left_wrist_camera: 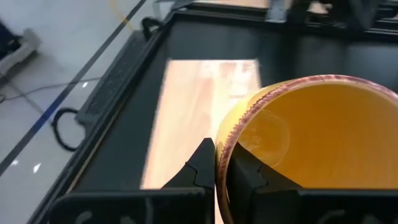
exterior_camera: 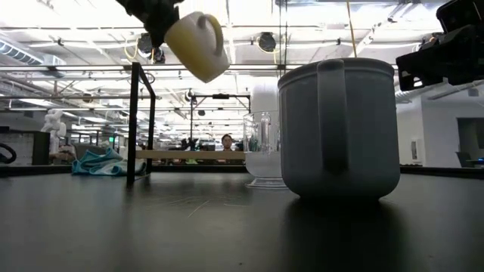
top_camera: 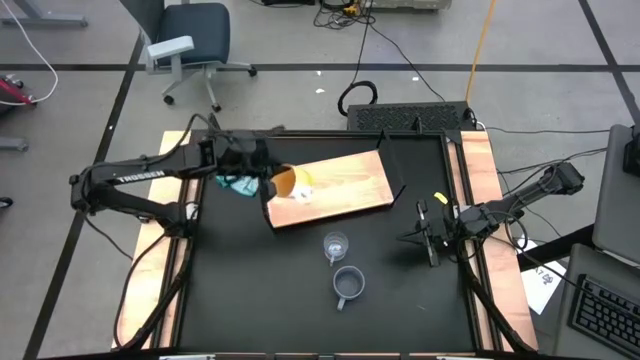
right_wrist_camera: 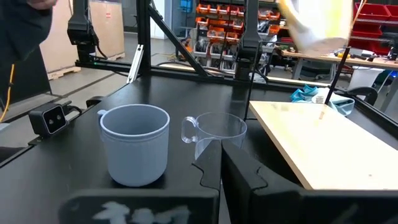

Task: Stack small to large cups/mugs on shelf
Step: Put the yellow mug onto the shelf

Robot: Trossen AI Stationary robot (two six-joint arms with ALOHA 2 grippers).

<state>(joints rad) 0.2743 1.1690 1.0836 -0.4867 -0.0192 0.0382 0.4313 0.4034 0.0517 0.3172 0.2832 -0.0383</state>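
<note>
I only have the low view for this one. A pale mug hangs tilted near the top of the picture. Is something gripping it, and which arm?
Observer: The left gripper holds it; the left wrist view shows its fingers pinching the rim of the orange mug.
Operator: Where is it over the table?
Observer: From above, the mug is in the air over the left end of the light-wood shelf, beside the light-blue cloth.
Operator: And the big grey-blue mug filling my view?
Observer: The grey-blue mug stands upright on the black tabletop, off the shelf, with the clear glass cup between it and the shelf.
Operator: The right arm?
Observer: The right gripper waits shut at the table's right edge, holding nothing.
</note>
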